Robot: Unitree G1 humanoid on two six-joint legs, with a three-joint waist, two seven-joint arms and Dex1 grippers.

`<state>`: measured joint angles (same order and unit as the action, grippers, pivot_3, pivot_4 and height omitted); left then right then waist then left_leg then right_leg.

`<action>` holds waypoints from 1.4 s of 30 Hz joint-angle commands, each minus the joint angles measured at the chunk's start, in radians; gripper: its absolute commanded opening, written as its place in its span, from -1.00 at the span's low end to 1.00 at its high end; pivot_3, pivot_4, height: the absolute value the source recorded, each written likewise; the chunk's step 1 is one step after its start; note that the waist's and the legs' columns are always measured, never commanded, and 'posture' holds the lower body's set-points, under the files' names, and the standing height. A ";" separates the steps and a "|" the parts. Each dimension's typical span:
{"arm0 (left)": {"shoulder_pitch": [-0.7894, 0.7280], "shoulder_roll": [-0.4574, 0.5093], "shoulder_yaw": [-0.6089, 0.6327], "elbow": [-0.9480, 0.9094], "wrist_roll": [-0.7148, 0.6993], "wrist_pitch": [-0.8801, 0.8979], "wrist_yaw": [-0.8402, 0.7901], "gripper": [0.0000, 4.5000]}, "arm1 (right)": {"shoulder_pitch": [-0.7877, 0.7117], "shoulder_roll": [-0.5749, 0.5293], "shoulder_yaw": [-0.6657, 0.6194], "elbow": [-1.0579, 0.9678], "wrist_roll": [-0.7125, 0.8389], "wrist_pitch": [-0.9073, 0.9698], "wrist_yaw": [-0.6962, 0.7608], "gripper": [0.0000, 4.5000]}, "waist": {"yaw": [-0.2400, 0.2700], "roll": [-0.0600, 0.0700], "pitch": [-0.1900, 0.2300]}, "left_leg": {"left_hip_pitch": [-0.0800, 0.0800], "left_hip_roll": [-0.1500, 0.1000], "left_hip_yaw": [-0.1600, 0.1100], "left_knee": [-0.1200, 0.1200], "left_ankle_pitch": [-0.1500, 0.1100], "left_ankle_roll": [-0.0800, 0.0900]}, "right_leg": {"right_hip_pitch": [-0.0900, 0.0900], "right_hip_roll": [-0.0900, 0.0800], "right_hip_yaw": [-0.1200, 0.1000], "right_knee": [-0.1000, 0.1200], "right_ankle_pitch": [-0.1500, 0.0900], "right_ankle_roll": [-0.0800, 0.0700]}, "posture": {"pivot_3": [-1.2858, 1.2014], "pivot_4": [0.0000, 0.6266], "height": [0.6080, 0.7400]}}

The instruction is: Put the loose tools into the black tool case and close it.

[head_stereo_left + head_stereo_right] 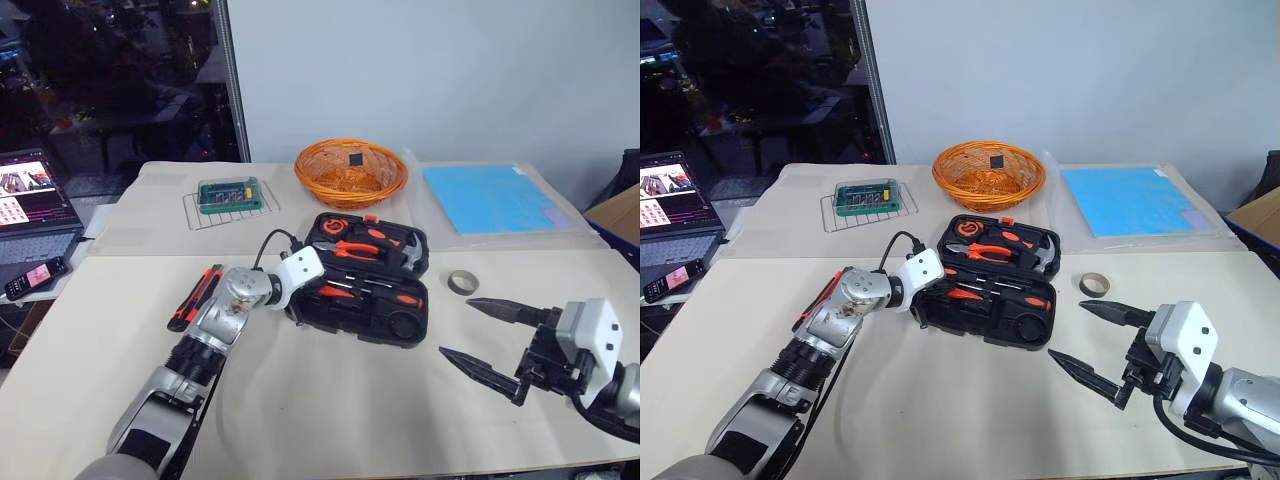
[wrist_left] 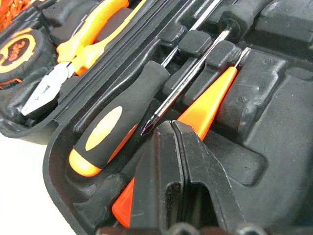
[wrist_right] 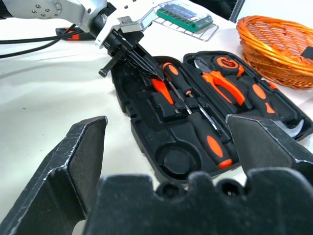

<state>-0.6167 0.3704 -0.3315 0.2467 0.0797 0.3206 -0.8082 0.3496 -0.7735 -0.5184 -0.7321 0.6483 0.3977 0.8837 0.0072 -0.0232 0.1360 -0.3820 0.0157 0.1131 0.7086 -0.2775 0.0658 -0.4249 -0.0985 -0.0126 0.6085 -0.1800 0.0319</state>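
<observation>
Lying open: the black tool case [image 1: 366, 279] rests flat at mid-table, both halves showing shaped slots.
Left gripper [image 3: 128, 51]: fingers pressed together with nothing visibly between them, tips down in the case's near half, beside an orange-handled screwdriver [image 2: 195, 115].
Right gripper [image 1: 478, 333]: fingers spread wide and empty, hovering above the table, right of the case and apart from it.
Loose tools: the utility knife [image 1: 195, 297] lies on the table left of the case, partly hidden behind the left arm; the tape roll [image 1: 461, 282] lies just right of the case.
In the case: pliers [image 2: 71, 61] and screwdrivers sit in their slots.
Cut off: a round orange-and-black item [image 2: 19, 54], perhaps a tape measure, is cut by the left wrist view's edge.
Writing: orange lettering on that item is too blurred to read.
Behind: an orange wicker basket [image 1: 350, 170] and a green circuit board [image 1: 230, 194].
</observation>
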 commanded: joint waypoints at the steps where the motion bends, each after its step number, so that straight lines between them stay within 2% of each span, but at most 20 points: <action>1: 0.061 -0.071 0.159 -0.035 -0.174 0.016 0.022 -0.97 | -0.023 0.003 -0.004 -0.009 0.009 -0.029 0.002 1.00 | 0.000 0.001 0.000 | 0.000 0.000 0.000 0.000 0.000 0.000 | 0.000 0.000 0.000 0.000 0.000 0.000 | 0.03 -0.52 1.00; 4: 0.077 -0.089 0.263 -0.136 -0.271 0.079 0.040 -0.97 | -0.041 0.013 -0.004 -0.025 0.047 -0.024 -0.002 1.00 | 0.005 -0.001 0.005 | -0.007 0.000 0.000 -0.002 0.001 -0.001 | -0.008 -0.007 -0.001 0.000 0.000 0.000 | 0.03 -0.52 1.00; 6: 0.096 -0.073 0.337 -0.205 -0.318 0.143 0.081 -0.97 | -0.058 0.018 -0.003 -0.034 0.072 -0.020 -0.004 1.00 | 0.005 -0.003 0.005 | -0.015 -0.001 0.000 -0.002 0.002 -0.002 | -0.016 -0.002 -0.003 0.002 0.001 0.000 | 0.03 -0.52 1.00; 7: 0.110 -0.063 0.381 -0.247 -0.339 0.178 0.111 -0.97 | -0.065 0.017 -0.001 -0.034 0.078 -0.018 -0.003 1.00 | 0.004 -0.003 0.005 | -0.016 -0.001 0.000 -0.002 0.006 0.004 | -0.016 0.000 -0.002 0.001 0.002 -0.001 | 0.03 -0.52 1.00; 10: 0.166 -0.015 0.498 -0.380 -0.395 0.324 0.190 -0.67 | -0.080 0.010 0.012 -0.026 0.082 -0.016 0.008 1.00 | 0.001 -0.004 0.006 | -0.017 -0.001 0.000 -0.003 0.004 0.006 | -0.017 0.001 -0.001 0.000 0.004 -0.002 | 0.03 -0.52 1.00; 12: 0.207 0.043 0.549 -0.436 -0.414 0.401 0.208 -0.24 | -0.089 0.007 0.022 -0.017 0.082 -0.018 0.015 1.00 | 0.003 -0.004 0.006 | -0.017 -0.001 0.000 -0.005 0.001 0.006 | -0.017 0.001 -0.002 0.000 0.001 -0.001 | 0.03 -0.52 1.00; 15: 0.247 0.144 0.589 -0.438 -0.415 0.456 0.196 0.12 | -0.108 0.004 0.043 0.000 0.079 -0.021 0.022 1.00 | 0.007 -0.005 0.007 | -0.018 -0.002 0.000 -0.005 -0.001 0.006 | -0.017 0.000 -0.004 -0.001 0.000 -0.001 | 0.03 -0.52 1.00; 17: 0.265 0.229 0.571 -0.403 -0.403 0.493 0.164 0.44 | -0.126 0.004 0.061 0.015 0.071 -0.023 0.027 1.00 | 0.008 -0.008 0.009 | -0.017 -0.002 0.000 -0.005 -0.002 0.006 | -0.017 0.001 -0.004 -0.002 -0.001 -0.001 | 0.03 -0.52 1.00; 20: 0.257 0.304 0.529 -0.333 -0.371 0.518 0.164 0.89 | -0.145 0.004 0.083 0.029 0.062 -0.028 0.033 1.00 | 0.013 -0.010 0.010 | -0.017 -0.002 0.000 -0.005 -0.002 0.006 | -0.017 0.000 -0.006 -0.002 -0.004 -0.007 | 0.03 -0.52 1.00; 25: 0.272 0.360 0.444 -0.272 -0.327 0.589 0.182 0.89 | -0.147 0.007 0.088 0.029 0.054 -0.030 0.034 1.00 | 0.016 -0.011 0.011 | -0.017 -0.002 0.000 -0.005 -0.002 0.005 | -0.017 -0.003 -0.007 -0.002 -0.004 -0.007 | 0.03 -0.52 1.00; 26: 0.277 0.360 0.436 -0.266 -0.325 0.593 0.184 0.65 | -0.145 0.007 0.088 0.027 0.053 -0.030 0.032 1.00 | 0.016 -0.011 0.010 | -0.017 -0.002 0.000 -0.005 -0.002 0.005 | -0.017 -0.003 -0.007 -0.002 -0.004 -0.007 | 0.03 -0.52 1.00; 28: 0.285 0.355 0.434 -0.270 -0.334 0.593 0.181 0.46 | -0.138 0.009 0.086 0.023 0.049 -0.032 0.031 1.00 | 0.016 -0.010 0.010 | -0.016 -0.002 0.000 -0.007 -0.002 0.005 | -0.017 -0.006 -0.007 -0.001 -0.004 -0.008 | 0.03 -0.52 1.00; 31: 0.293 0.348 0.454 -0.284 -0.350 0.544 0.163 -0.01 | -0.122 0.016 0.077 0.015 0.043 -0.032 0.025 1.00 | 0.017 -0.010 0.010 | -0.016 -0.002 0.000 -0.009 -0.002 0.003 | -0.017 -0.010 -0.007 -0.002 -0.004 -0.008 | 0.03 -0.52 1.00; 32: 0.286 0.332 0.483 -0.294 -0.380 0.513 0.144 -0.23 | -0.114 0.019 0.074 0.012 0.042 -0.033 0.021 1.00 | 0.017 -0.010 0.010 | -0.016 -0.002 0.000 -0.010 -0.002 0.003 | -0.017 -0.010 -0.008 -0.002 -0.004 -0.009 | 0.03 -0.52 1.00; 36: 0.261 0.308 0.534 -0.326 -0.469 0.445 0.064 -0.28 | -0.098 0.026 0.071 0.004 0.040 -0.037 0.014 1.00 | 0.021 -0.012 0.011 | -0.017 -0.002 -0.001 -0.010 -0.003 -0.002 | -0.019 -0.012 -0.010 -0.002 -0.004 -0.009 | 0.03 -0.52 1.00; 37: 0.231 0.326 0.512 -0.349 -0.508 0.431 -0.021 -0.28 | -0.086 0.030 0.064 -0.002 0.042 -0.039 0.012 1.00 | 0.020 -0.013 0.012 | -0.018 -0.002 -0.001 -0.010 -0.004 -0.004 | -0.019 -0.012 -0.010 -0.002 -0.004 -0.010 | 0.03 -0.52 1.00; 40: 0.067 0.378 0.322 -0.331 -0.493 0.295 -0.316 -0.28 | -0.040 0.039 0.021 -0.012 0.040 -0.052 0.012 1.00 | 0.032 -0.016 0.014 | -0.020 -0.003 -0.002 -0.009 -0.003 -0.006 | -0.020 -0.009 -0.014 -0.001 -0.005 -0.011 | 0.03 -0.52 1.00; 42: -0.056 0.364 0.204 -0.246 -0.437 0.214 -0.440 -0.28 | -0.008 0.043 -0.016 -0.016 0.041 -0.058 0.015 1.00 | 0.042 -0.016 0.014 | -0.024 -0.003 -0.003 -0.006 -0.003 -0.006 | -0.022 -0.007 -0.018 0.000 -0.006 -0.012 | 0.03 -0.52 1.00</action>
<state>-0.5966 0.7415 -0.0411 -0.0268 -0.3874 0.6300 -1.1202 0.3219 -0.7340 -0.4679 -0.7171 0.6859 0.3716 0.9014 0.0492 -0.0388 0.1501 -0.4062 0.0115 0.1104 0.7033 -0.2803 0.0599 -0.4456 -0.1055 -0.0318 0.6087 -0.1857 0.0195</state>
